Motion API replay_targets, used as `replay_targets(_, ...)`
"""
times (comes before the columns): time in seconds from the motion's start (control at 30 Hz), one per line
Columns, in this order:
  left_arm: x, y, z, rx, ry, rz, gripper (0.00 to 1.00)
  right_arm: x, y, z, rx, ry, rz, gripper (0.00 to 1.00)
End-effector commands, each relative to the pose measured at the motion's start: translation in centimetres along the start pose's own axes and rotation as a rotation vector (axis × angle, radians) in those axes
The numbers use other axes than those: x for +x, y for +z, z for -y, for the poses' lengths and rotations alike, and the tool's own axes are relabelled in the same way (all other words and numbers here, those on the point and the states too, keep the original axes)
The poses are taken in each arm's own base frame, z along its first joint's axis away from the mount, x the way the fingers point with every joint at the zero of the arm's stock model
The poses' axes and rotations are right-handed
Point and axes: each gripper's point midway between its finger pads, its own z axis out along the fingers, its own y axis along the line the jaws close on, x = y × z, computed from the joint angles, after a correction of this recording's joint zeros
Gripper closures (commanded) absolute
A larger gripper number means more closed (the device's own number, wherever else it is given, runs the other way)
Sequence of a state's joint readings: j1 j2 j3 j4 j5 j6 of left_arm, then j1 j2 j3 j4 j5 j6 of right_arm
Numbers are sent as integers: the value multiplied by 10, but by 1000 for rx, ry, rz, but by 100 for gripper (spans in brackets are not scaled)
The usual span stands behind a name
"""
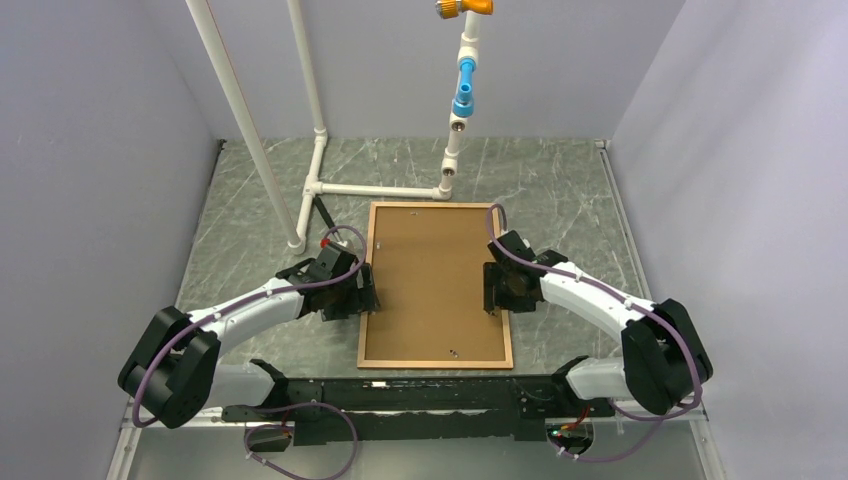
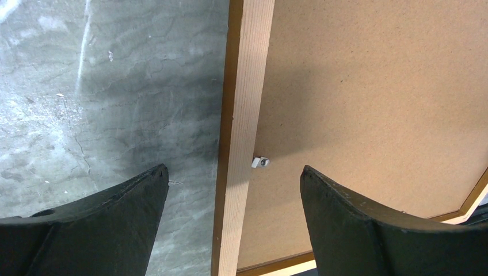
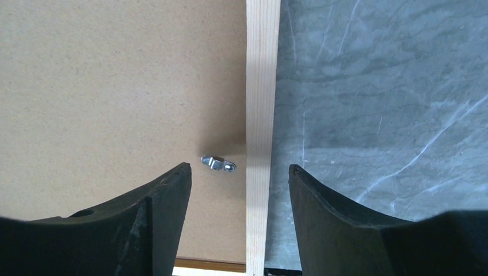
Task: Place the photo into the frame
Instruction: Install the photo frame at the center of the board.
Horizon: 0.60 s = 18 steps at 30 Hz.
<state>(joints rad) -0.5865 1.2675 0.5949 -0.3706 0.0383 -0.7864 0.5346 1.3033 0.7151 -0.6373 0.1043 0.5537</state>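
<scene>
Orange-brown thin-railed wooden picture frame [image 1: 435, 363] lies flat, back up, mid-table on the grey marbled tabletop [image 1: 570, 190], with a plain brown backing board [image 1: 435, 270] filling it. The left gripper [image 1: 362, 296] is at its left rail and the right gripper [image 1: 492, 290] at its right.

Left wrist view: jaws released, straddling the rail beside a small metal clip [image 2: 260, 163].

Right wrist view: jaws likewise released astride the rail, with a silver clip [image 3: 218, 163] on the board.

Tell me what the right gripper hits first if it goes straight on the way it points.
The open right gripper straddles the frame's right rail, so the rail would slip between its fingers. The inner finger would likely meet the board, the outer the table; which comes first is unclear.
</scene>
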Motion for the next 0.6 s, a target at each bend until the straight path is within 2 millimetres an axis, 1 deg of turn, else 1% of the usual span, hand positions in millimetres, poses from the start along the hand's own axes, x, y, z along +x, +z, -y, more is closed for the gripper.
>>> replay_targets(0.0,6,5,-4,-6,13,-29,12,9,-1,6,39,-2,-32,37)
replay_targets(0.2,8,6,-4,-4,14,-37,12,14,2,9,69,-6,-45,44)
replay_targets(0.33,8,7,-4,-5,15,-38,12,16,4,7,67,-19,-55,44)
replay_targets(0.47,7,6,-3,-2,15,-37,12,16,9,10,89,-25,-57,44)
replay_targets(0.57,7,7,-3,-1,15,-38,12,12,13,10,98,-29,-51,44)
